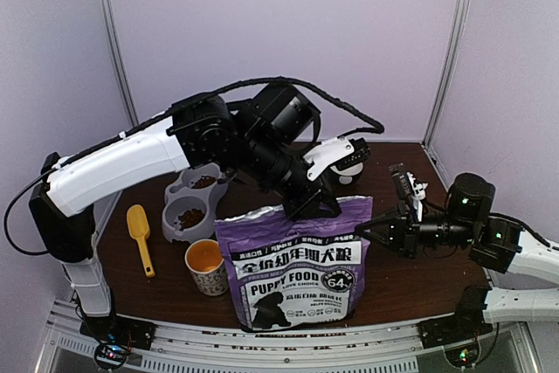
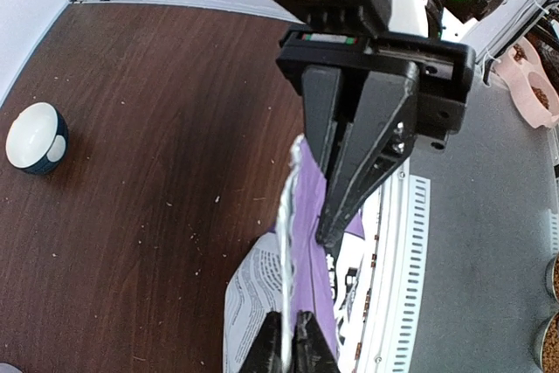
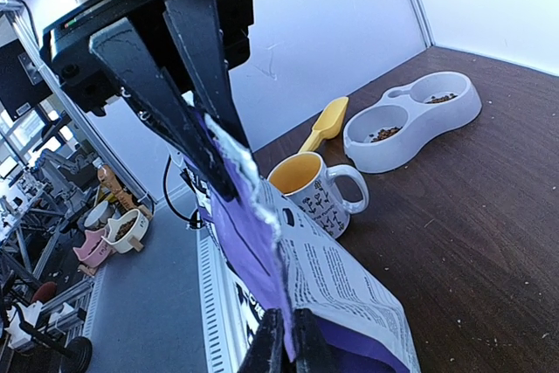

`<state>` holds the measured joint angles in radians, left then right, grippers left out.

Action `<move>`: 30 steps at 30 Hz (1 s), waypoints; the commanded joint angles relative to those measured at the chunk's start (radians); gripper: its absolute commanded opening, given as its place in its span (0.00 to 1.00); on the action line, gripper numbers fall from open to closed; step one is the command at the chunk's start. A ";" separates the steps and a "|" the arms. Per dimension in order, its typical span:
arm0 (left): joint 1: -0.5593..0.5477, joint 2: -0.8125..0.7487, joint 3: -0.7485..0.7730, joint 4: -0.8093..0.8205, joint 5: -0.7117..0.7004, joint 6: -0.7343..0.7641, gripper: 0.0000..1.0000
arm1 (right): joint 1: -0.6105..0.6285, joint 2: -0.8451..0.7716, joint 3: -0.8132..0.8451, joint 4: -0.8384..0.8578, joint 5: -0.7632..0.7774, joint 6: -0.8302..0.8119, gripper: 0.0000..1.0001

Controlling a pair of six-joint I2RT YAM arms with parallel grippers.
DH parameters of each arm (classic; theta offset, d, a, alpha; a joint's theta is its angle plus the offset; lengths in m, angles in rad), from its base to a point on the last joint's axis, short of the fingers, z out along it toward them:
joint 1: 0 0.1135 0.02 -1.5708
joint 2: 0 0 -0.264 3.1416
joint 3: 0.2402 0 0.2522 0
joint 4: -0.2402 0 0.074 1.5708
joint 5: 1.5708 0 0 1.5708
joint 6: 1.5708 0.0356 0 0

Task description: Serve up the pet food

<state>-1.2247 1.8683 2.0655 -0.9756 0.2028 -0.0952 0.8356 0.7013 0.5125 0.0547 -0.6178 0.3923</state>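
The purple PUPPY FOOD bag (image 1: 293,272) is standing at lower centre of the top view. The left gripper (image 1: 319,209) is pinching its top edge from above, and the right gripper (image 1: 363,231) is clamping the same edge at the upper right corner. Brown kibble (image 1: 189,216) is lying in both wells of the grey double bowl (image 1: 169,226), left of the bag, near a yellow scoop (image 1: 139,229) and a mug (image 1: 208,268).

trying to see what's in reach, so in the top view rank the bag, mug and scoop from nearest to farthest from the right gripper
1. bag: in the middle, its top right corner pinched by the right gripper.
2. mug: just left of the bag, toward the front edge.
3. scoop: farthest left, beyond the mug.
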 commanded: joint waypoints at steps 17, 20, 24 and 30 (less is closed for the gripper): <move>0.008 -0.097 -0.091 -0.067 -0.063 0.017 0.00 | -0.005 -0.035 0.015 0.108 0.067 -0.009 0.00; 0.008 -0.105 -0.098 -0.067 -0.076 0.015 0.00 | -0.007 -0.036 0.017 0.106 0.071 -0.010 0.00; 0.013 -0.118 -0.113 -0.067 -0.090 0.012 0.10 | -0.006 -0.038 0.019 0.101 0.080 -0.015 0.00; 0.018 -0.140 -0.139 -0.067 -0.092 0.012 0.00 | -0.007 -0.040 0.021 0.093 0.086 -0.021 0.00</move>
<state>-1.2194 1.7737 1.9495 -0.9852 0.1452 -0.0868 0.8360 0.6975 0.5114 0.0509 -0.5789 0.3893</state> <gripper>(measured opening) 0.009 0.005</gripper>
